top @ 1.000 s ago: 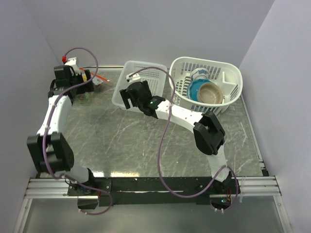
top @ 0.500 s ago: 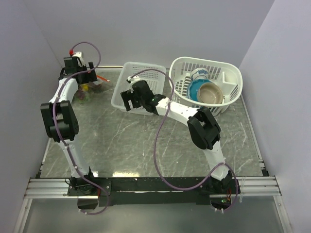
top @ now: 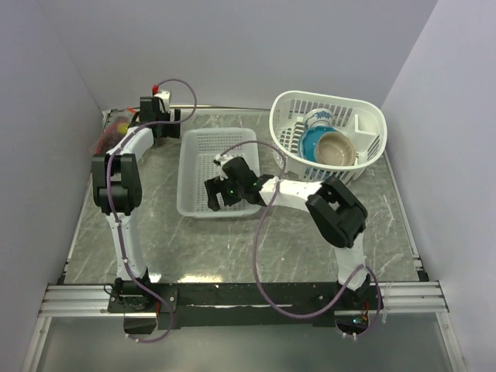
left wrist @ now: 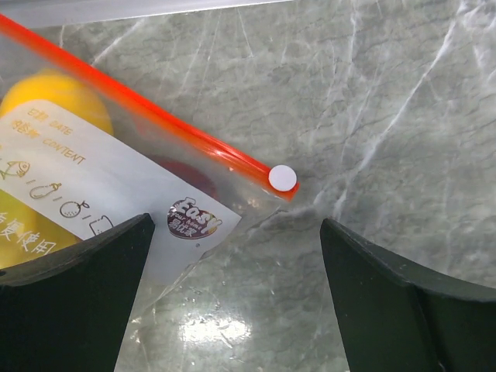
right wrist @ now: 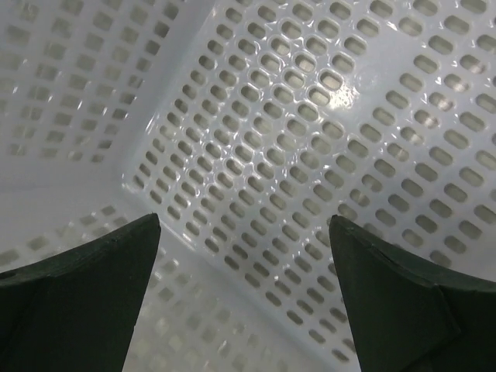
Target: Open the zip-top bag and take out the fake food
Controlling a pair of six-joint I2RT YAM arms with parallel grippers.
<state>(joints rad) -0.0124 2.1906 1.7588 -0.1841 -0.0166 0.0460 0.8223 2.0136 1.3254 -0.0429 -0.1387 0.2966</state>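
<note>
I see the flat basket [top: 203, 155] sitting nearer to me than a second ago, with the right gripper [top: 223, 194] spread wide and empty over it. The left gripper [top: 159, 116], also wide open and empty, hovers by the zip-top bag [top: 111, 130] in the far-left corner. Its wrist view shows the orange-red zipper strip [left wrist: 155, 116] and the yellow fake food [left wrist: 58, 97] inside.

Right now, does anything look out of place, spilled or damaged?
Nothing is spilled or damaged. The zip-top bag lies tucked into the far-left corner of the table, with the fake food inside it, an awkward spot.
</note>
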